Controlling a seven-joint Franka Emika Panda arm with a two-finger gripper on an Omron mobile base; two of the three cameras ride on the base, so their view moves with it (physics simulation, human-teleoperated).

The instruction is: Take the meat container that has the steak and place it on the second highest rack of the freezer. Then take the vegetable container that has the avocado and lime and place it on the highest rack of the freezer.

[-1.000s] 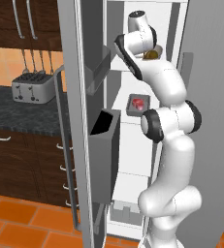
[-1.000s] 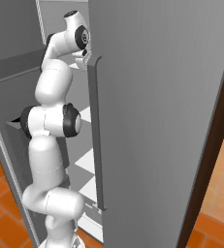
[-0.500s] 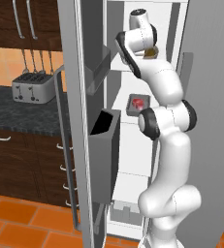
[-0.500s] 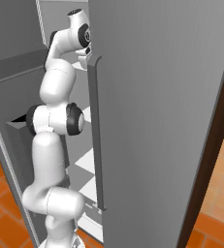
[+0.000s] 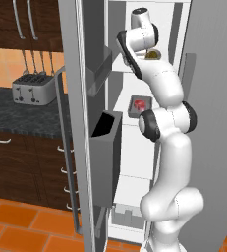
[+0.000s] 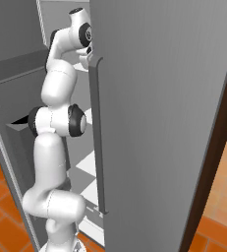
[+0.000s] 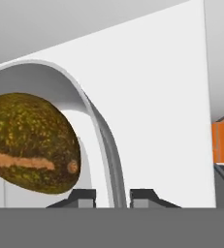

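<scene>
- Since a second ago little has shifted; the arm stays reaching onto the freezer's [image 5: 184,29] highest rack, the wrist barely turned.
- Bowl [image 7: 96,121] with the avocado [image 7: 28,143] sits on that top shelf; its rim runs between the fingertips [image 7: 83,197].
- Meat container [image 5: 139,106] with the steak [image 5: 140,104] rests on the rack below.
- Gripper [image 7: 112,198] fingers stand slightly apart astride the rim; whether they grip it, I cannot tell.
- Judgement: part fully, then back straight out without dragging the rim.
</scene>
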